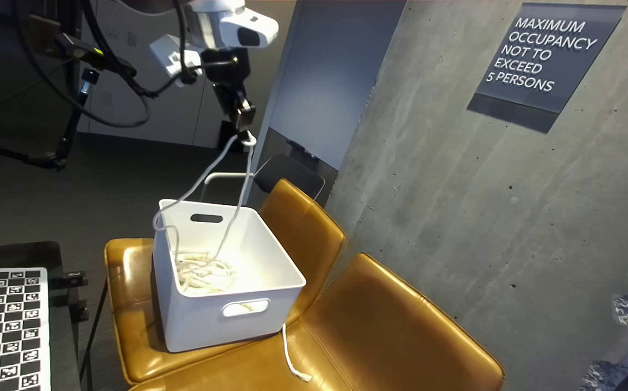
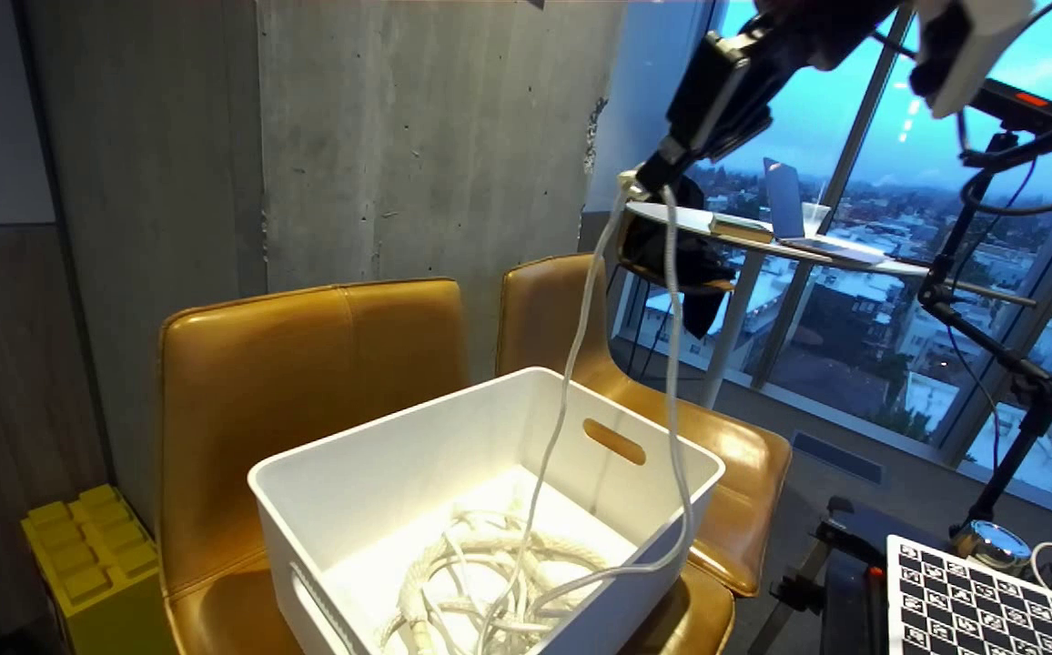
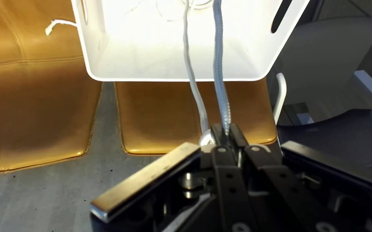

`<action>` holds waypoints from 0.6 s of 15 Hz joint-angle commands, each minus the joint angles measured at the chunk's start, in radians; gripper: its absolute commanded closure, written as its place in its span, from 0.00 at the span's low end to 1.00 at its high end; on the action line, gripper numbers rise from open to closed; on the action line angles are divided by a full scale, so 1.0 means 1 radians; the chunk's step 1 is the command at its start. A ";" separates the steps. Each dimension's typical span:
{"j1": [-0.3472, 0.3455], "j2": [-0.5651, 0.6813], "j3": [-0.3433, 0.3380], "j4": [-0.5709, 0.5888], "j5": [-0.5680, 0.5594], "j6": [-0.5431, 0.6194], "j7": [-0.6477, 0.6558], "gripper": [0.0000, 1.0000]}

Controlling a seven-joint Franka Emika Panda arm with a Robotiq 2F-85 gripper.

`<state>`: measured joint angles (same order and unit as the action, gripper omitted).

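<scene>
Pinching a pale rope (image 3: 218, 58), the gripper (image 3: 227, 130) hangs high; a tangled coil (image 1: 200, 274) lies in the white bin (image 3: 147, 64) at the wrist view's twelve o'clock. One strand (image 2: 672, 364) bows past the obstructing rim (image 1: 243, 291); snagging there could shift the bin. A tan chair (image 3: 44, 106) stands toward nine, a dark chair (image 3: 337, 138) toward three.

Bin (image 1: 205, 320) and cord (image 3: 218, 54) in all views

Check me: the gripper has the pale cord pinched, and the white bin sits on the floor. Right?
Not the last part: the white bin sits up on a brown chair, as an exterior view shows. The gripper does have the pale cord pinched.
</scene>
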<state>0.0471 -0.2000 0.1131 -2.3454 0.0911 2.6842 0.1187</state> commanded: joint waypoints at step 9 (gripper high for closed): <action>0.020 0.470 0.005 0.338 0.047 -0.025 -0.061 0.99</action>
<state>0.0649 0.2159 0.1103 -2.0531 0.1058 2.6964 0.0870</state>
